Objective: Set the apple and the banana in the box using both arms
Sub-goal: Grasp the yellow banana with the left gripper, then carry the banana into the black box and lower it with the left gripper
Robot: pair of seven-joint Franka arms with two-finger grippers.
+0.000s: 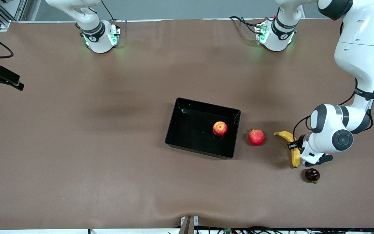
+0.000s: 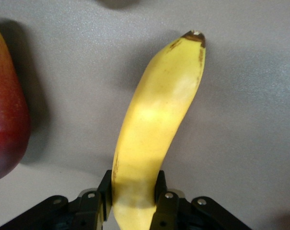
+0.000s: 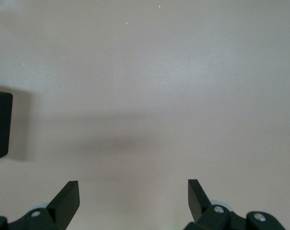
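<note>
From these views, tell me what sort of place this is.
Probably a robotics lab test bench: two arm bases bolted along a brown-covered table, loose cables at its edges, and a staged setup, the apple in a black box and the banana in the left gripper.

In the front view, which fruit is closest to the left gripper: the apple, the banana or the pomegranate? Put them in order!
1. The banana: between the fingers of the left gripper, toward the left arm's end of the table.
2. The pomegranate: on the table between banana and box.
3. The apple: farthest, inside the box.
</note>
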